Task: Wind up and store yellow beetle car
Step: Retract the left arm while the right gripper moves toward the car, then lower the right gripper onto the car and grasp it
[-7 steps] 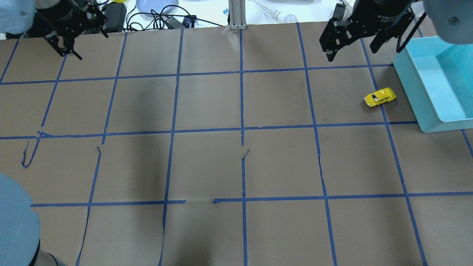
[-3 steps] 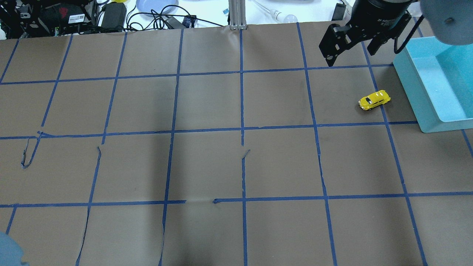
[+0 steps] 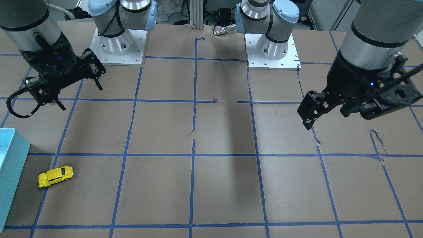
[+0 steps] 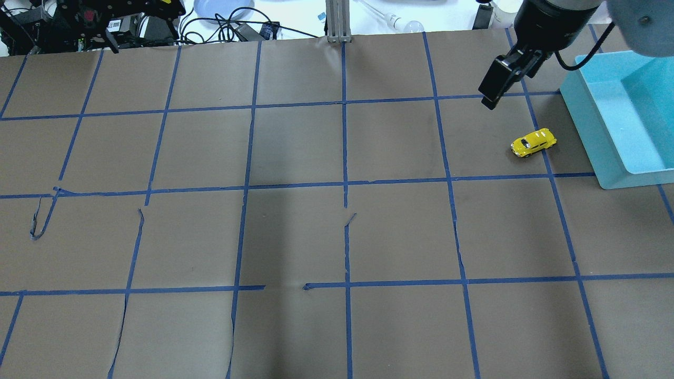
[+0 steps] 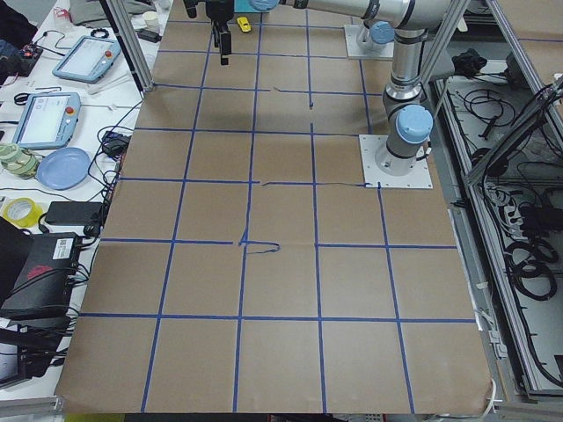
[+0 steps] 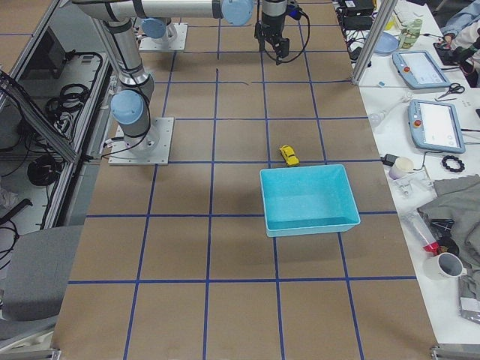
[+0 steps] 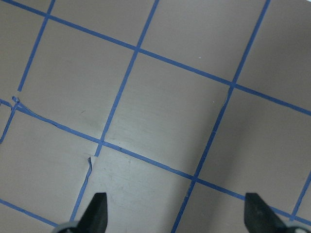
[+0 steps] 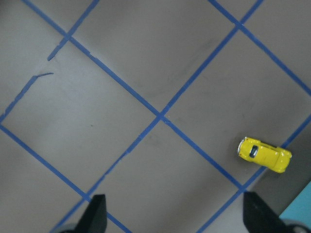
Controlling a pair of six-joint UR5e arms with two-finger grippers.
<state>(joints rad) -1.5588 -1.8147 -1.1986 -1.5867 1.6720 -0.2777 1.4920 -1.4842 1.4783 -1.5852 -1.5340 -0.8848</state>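
Note:
The yellow beetle car [image 4: 533,142] stands on its wheels on the brown paper, just left of the turquoise bin [image 4: 582,126]; it touches neither the bin nor a gripper. It also shows in the front view [image 3: 55,176], the right exterior view [image 6: 289,154] and the right wrist view [image 8: 264,155]. My right gripper [image 3: 80,96] is open and empty, raised above the table behind the car; its wrist view [image 8: 177,213] shows both fingertips spread. My left gripper [image 3: 333,114] is open and empty, high over the far left of the table, its fingertips apart in the left wrist view [image 7: 178,213].
The bin [image 6: 307,223] is empty. An aluminium post [image 4: 337,21] stands at the far table edge, with cables and a blue plate [image 4: 224,8] on the bench behind. Blue tape gridlines are torn and lifted in places [image 4: 39,223].
The car rolled a short way left and toward the near side, then stopped. The right gripper turned and shifted right. The left arm drew back toward the far left corner.

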